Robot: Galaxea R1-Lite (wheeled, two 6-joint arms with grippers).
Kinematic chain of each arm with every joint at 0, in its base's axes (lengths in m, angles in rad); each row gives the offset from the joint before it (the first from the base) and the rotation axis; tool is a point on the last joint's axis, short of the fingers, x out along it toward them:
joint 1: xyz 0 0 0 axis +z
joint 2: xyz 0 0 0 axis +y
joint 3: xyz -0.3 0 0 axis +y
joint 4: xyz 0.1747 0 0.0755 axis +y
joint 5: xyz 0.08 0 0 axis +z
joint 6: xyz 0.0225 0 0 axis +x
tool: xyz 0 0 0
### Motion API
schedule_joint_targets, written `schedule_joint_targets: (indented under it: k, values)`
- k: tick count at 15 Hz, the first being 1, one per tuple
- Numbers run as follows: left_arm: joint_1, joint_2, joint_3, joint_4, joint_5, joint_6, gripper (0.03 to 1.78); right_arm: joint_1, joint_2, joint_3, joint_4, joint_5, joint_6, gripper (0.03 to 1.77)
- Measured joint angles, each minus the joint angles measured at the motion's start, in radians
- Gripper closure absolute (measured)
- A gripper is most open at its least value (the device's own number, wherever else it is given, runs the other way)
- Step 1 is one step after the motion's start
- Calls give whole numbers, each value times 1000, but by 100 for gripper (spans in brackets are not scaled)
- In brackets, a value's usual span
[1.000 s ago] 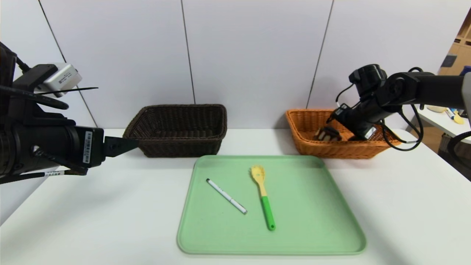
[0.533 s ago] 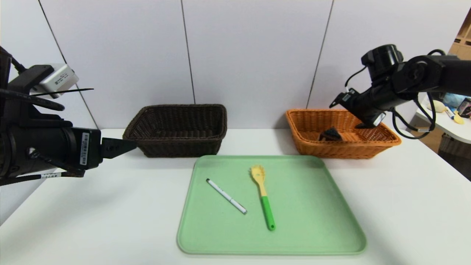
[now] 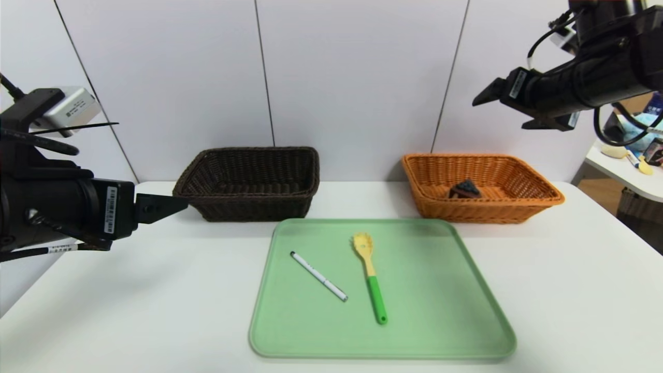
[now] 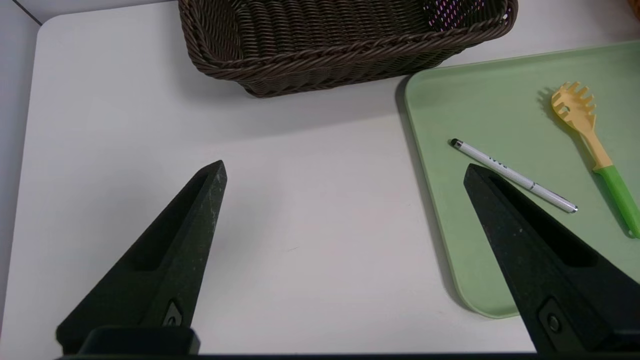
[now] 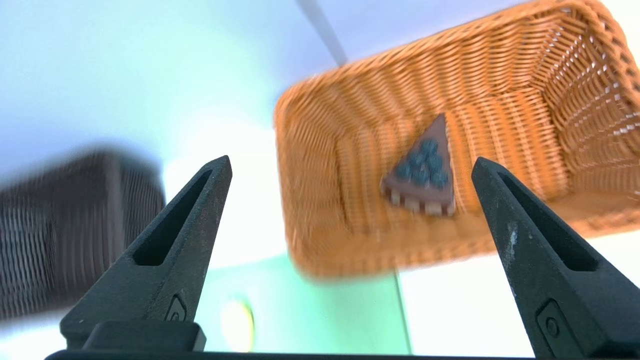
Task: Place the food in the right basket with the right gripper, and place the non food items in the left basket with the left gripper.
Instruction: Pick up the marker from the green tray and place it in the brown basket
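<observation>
Orange-tan wicker of the right basket point(image 3: 533, 199) held the cake slice point(image 3: 464, 188), the right pincer point(image 3: 484, 97) hung high above it, fingers spread, while the left pincer point(image 3: 173, 203), also spread, hovered over the desk point(image 3: 129, 290) beside the left basket point(image 3: 248, 207), with pen point(image 3: 318, 276) and spatula point(image 3: 370, 274) on the green tray point(image 3: 440, 311).

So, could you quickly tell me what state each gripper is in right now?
Left gripper: open, holding nothing, above the table.
Right gripper: open, holding nothing, raised above the orange basket.

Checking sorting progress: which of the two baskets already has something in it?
The orange basket on the right: the cake slice lies inside. The dark brown basket holds nothing visible; pen and spatula remain on the tray.
</observation>
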Motion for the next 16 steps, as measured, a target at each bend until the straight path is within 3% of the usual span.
schedule_joint_targets:
  k: [3,6,13,16]
  values:
    - [0,-29,17,2,18,4,12,114,-129,17,252,-1,-175,12]
    - [0,-59,45,0,20,5,12,216,-224,91,433,-17,-269,11]
    - [-21,-87,99,-3,23,10,12,245,-332,294,441,-19,-318,11]
    - [-49,-67,91,-6,45,10,12,219,-351,423,368,-49,-326,11]
